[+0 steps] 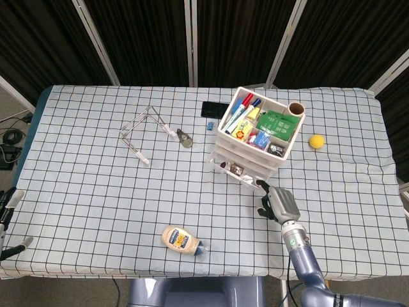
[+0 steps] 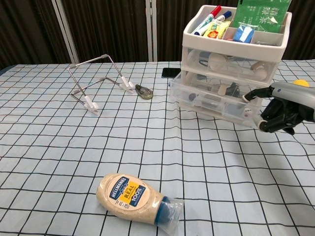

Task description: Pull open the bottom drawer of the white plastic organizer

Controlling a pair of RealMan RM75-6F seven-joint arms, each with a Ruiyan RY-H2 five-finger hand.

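The white plastic organizer [image 1: 259,131] [image 2: 231,46] stands at the back right of the checked table, with pens and packets in its top tray. Its clear bottom drawer [image 1: 238,171] [image 2: 211,101] sticks out a little toward the front. My right hand [image 1: 280,204] [image 2: 283,108] is at the drawer's front right corner. One finger reaches over the corner, the thumb sits below it, and the other fingers are curled in. Only the fingertips [image 1: 14,197] of my left hand show, beyond the table's left edge in the head view, spread and holding nothing.
A mayonnaise bottle [image 1: 182,240] [image 2: 135,195] lies near the front edge. A bent wire stand [image 1: 144,131] [image 2: 96,81] and a small metal piece [image 1: 185,138] lie at mid left. A black phone [image 1: 211,109] sits to the left of the organizer, and a yellow ball [image 1: 316,141] to its right.
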